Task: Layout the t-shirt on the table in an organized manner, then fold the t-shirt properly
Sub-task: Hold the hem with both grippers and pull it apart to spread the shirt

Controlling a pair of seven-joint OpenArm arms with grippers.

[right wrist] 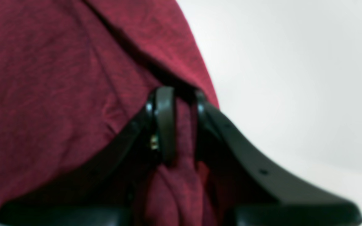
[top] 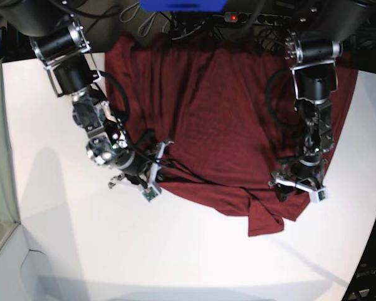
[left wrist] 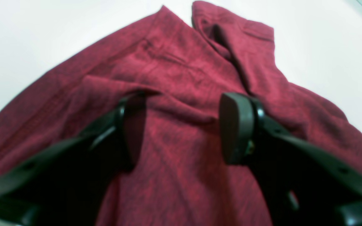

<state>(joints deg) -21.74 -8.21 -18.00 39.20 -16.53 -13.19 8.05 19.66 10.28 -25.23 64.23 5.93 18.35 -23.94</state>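
T-shirt [top: 213, 119] fabric, dark red and plain, covers the far middle of the table [top: 69, 251], a broad smooth white top that runs well past the cloth on the left, right and near sides. Beyond the far edge I see black cables, a blue object [top: 182, 5] and a small red light [top: 233, 17]; at the far left a strip of dimmer room shows past the table's edge.

The shirt lies mostly flat but wrinkled, its far edge reaching the back of the table. Its near edge is uneven, and a tongue of cloth [top: 263, 219] pokes toward me right of centre. In my left wrist view the cloth bunches into soft ridges, with a folded flap standing up at the far end.

My left gripper [left wrist: 181, 128] sits over the shirt's near right part, its two dark pads well apart with bare fabric between them, clamping nothing. My right gripper [right wrist: 182, 125] is at the shirt's left edge, its pads drawn close together on a pinched fold of the red cloth that bulges out behind them. White tabletop shows just beside that pinch.
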